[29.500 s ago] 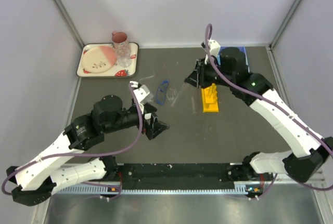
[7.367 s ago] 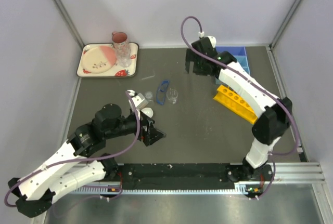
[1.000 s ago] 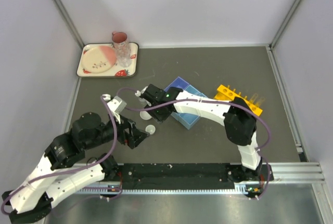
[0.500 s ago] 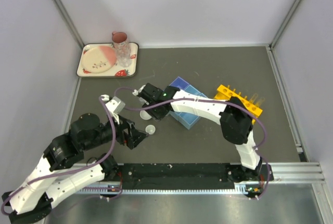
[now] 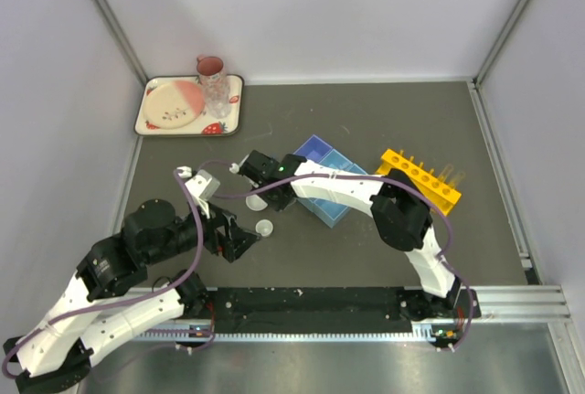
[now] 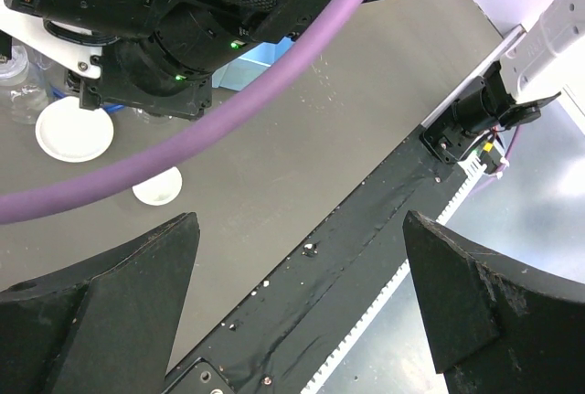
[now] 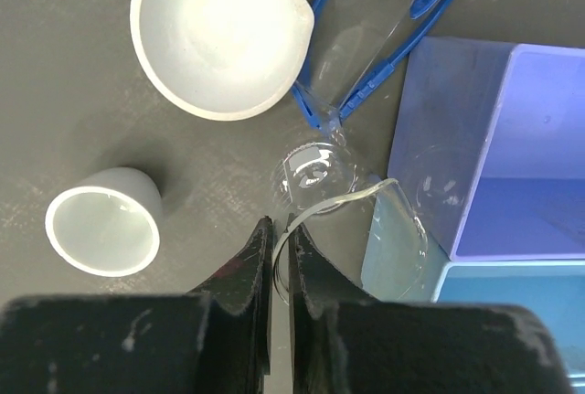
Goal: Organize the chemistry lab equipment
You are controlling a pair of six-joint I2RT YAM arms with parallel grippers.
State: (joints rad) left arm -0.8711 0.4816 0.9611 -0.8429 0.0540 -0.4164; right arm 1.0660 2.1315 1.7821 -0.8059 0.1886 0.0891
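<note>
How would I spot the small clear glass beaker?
Find the blue divided tray in the middle of the dark table. The small clear beaker sits beside it, next to the blue-rimmed goggles. Unlike the two white round dishes, it is see-through, and the right gripper pinches its rim.

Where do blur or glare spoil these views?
Left wrist: purple cable smears across the foreground, and the right edge blows out white. Right wrist: right end effector fingers are soft, beaker and large white dish sharp. Top external: evenly lit, sharp.
</note>
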